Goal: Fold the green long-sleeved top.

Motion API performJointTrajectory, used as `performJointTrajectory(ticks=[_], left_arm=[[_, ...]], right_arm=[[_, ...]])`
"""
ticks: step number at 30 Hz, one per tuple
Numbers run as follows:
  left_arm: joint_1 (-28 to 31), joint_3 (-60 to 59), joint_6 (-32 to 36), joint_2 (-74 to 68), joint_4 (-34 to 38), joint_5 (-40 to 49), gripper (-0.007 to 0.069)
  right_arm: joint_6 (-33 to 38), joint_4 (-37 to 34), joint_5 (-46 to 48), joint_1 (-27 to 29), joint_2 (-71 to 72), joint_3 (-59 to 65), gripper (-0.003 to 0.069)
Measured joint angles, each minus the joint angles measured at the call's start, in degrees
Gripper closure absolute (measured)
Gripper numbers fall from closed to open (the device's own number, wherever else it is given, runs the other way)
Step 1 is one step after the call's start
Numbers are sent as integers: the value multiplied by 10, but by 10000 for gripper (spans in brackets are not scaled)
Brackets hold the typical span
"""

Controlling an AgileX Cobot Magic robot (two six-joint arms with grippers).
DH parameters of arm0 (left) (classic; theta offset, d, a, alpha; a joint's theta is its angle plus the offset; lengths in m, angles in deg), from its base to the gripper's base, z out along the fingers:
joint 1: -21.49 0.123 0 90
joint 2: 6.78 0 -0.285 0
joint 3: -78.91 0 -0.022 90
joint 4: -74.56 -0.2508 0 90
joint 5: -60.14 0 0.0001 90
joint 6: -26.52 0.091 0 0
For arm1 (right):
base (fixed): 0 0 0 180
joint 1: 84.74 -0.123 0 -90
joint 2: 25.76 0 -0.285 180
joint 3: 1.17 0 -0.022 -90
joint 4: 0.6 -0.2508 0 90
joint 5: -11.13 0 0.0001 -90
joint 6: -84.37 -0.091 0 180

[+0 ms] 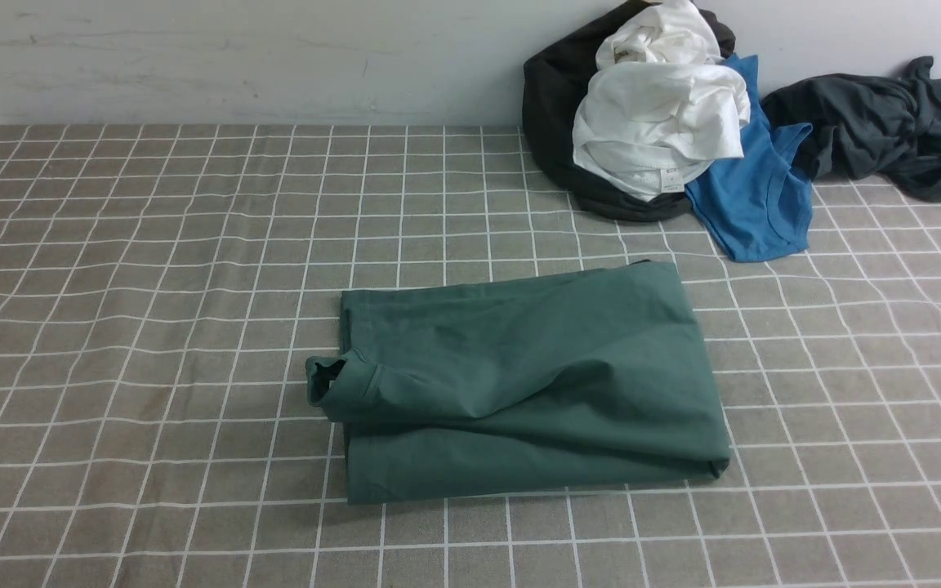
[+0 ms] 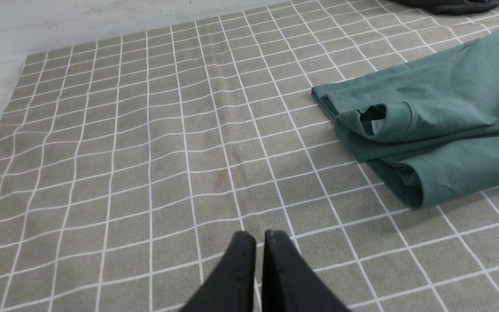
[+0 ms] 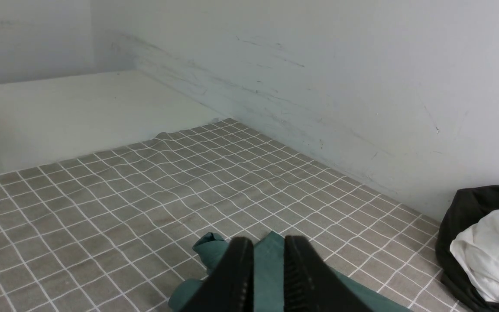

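The green long-sleeved top lies folded into a rough rectangle at the centre of the tabletop, which is covered in a grey-brown cloth with a white grid. In the front view a rolled cuff pokes out at the bundle's 9 o'clock edge, and no arm is visible there. At 1 o'clock from the top, against the pale wall, sits a heap of laundry: a black garment under a crumpled white garment, a bright blue tee draped beside them, and a dark grey garment farther toward 2 o'clock, well apart from the folded top.

The left wrist view supplies what the front view lacks: the left end effector, its two black fingers pressed together with only a hairline between them, clenched on nothing and poised over bare cloth well clear of the top's stacked layers and hem. It also shows a pale tag inside the open cuff.

The right wrist view shows the right end effector, its black fingers standing slightly apart with green fabric visible through the gap; whether they touch or pinch that fabric cannot be told from here. That view also takes in the cloth's far corner and the bare white surface beyond it.
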Motion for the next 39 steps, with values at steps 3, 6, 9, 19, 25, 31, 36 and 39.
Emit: performJointTrajectory(ticks=[3, 6, 9, 19, 25, 31, 36, 39], left_arm=[[0, 0, 0, 0, 0, 0, 611], [0, 0, 0, 0, 0, 0, 611], [0, 0, 0, 0, 0, 0, 611], [0, 0, 0, 0, 0, 0, 611], [0, 0, 0, 0, 0, 0, 611], [0, 0, 0, 0, 0, 0, 611], [0, 0, 0, 0, 0, 0, 611], [0, 0, 0, 0, 0, 0, 611]], right_arm=[[0, -4, 0, 0, 0, 0, 554], [-4, -17, -19, 0, 0, 9, 601], [-4, -32, -61, 1, 3, 33, 647], [-56, -95, -223, 227, 149, 303, 673], [-185, 7, -138, 397, 233, 388, 673], [-226, 50, -95, 453, 239, 406, 673], [-209, 51, -93, 456, 239, 406, 673], [-195, 51, -93, 456, 239, 406, 673]])
